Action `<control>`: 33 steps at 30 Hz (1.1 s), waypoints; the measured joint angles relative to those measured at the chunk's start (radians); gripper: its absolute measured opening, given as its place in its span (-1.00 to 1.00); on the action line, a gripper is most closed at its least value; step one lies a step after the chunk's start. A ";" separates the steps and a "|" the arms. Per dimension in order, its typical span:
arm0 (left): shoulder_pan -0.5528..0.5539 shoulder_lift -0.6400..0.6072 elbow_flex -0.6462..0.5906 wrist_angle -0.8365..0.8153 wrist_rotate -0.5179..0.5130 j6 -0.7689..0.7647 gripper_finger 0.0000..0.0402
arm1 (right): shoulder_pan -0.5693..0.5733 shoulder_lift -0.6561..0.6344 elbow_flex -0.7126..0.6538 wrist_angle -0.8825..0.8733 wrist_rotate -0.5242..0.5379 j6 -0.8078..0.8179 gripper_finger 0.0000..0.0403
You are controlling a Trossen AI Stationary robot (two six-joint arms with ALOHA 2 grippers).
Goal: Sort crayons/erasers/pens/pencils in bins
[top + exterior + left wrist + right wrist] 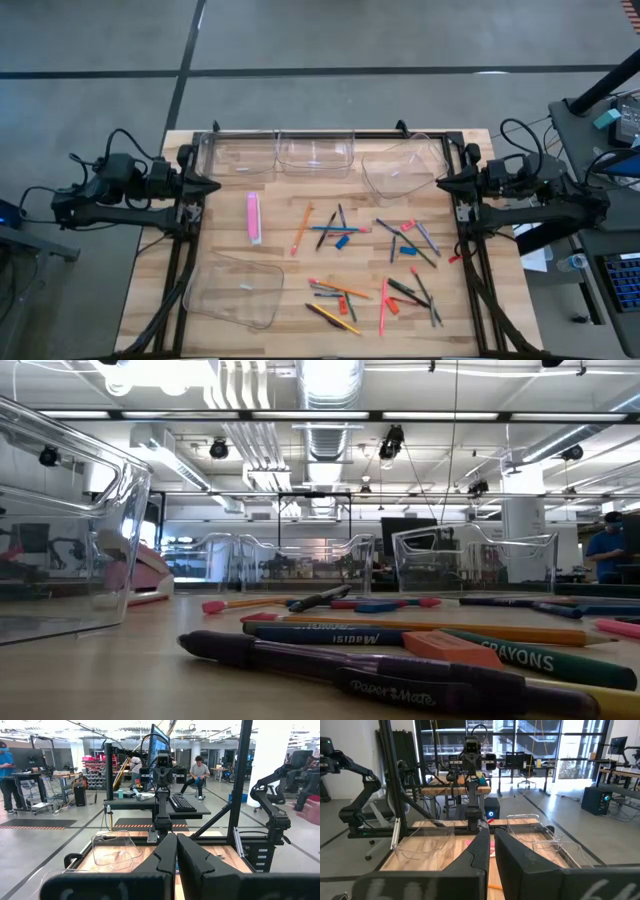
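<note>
Both arms wait at the table's side edges with fingers pressed together on nothing, and the scatter of pens (408,292), pencils (302,228) and crayons (334,243) lies right of centre, so the right gripper (442,182) sits nearer than the left gripper (214,186).

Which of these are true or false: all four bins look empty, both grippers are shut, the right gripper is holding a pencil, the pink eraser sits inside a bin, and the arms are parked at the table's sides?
1. All four bins look empty. True.
2. The left gripper and right gripper are both shut. True.
3. The right gripper holds a pencil. False: it holds nothing; the pencils lie on the table.
4. The big pink eraser sits inside a bin. False: it lies on bare table between bins.
5. Both arms are parked at the table's side edges. True.
</note>
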 joint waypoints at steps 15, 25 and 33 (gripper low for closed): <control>0.000 0.000 0.000 0.000 0.000 0.000 -1.00 | 0.000 0.012 0.000 0.097 0.001 -0.074 -0.89; 0.000 0.000 0.000 0.000 0.000 0.000 -1.00 | 0.000 0.110 0.000 0.240 0.001 0.106 -0.89; 0.000 0.000 0.000 0.000 0.000 0.000 -1.00 | 0.000 0.266 0.100 0.038 0.026 0.150 -0.89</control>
